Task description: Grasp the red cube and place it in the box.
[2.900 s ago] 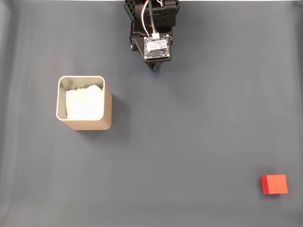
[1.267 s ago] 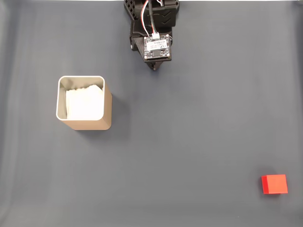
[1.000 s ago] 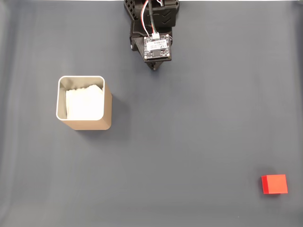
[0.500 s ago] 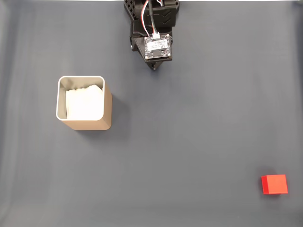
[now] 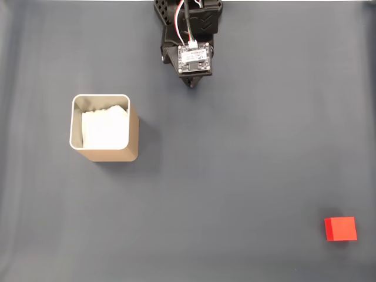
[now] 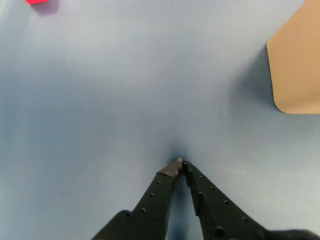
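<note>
two black fingers of the tool meet at their tips in the wrist view, closed with nothing between them, pointing down close to the grey tabletop. in the fixed view the tool sits at top centre under the arm's black body and a small circuit board with red and white wires. box stands left and below the arm, tan, open-topped, white crumpled paper inside; its tan side shows at the right edge of the wrist view. red cube lies on the tabletop at bottom right, well apart from tool and box; in the wrist view it is cut off at the top left corner.
</note>
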`<control>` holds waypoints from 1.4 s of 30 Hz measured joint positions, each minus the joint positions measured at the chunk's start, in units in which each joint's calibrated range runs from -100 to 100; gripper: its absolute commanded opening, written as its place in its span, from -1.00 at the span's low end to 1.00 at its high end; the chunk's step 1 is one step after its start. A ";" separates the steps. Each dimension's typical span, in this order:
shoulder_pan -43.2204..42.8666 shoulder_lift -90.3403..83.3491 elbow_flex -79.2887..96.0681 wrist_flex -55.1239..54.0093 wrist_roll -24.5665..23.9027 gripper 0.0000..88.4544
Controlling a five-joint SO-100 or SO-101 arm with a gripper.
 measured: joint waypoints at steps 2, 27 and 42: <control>0.00 0.00 0.00 -3.17 -0.15 -1.00; 0.00 9.90 -10.02 -29.00 -1.61 -0.98; -4.96 32.19 -37.43 -28.84 -2.69 -0.99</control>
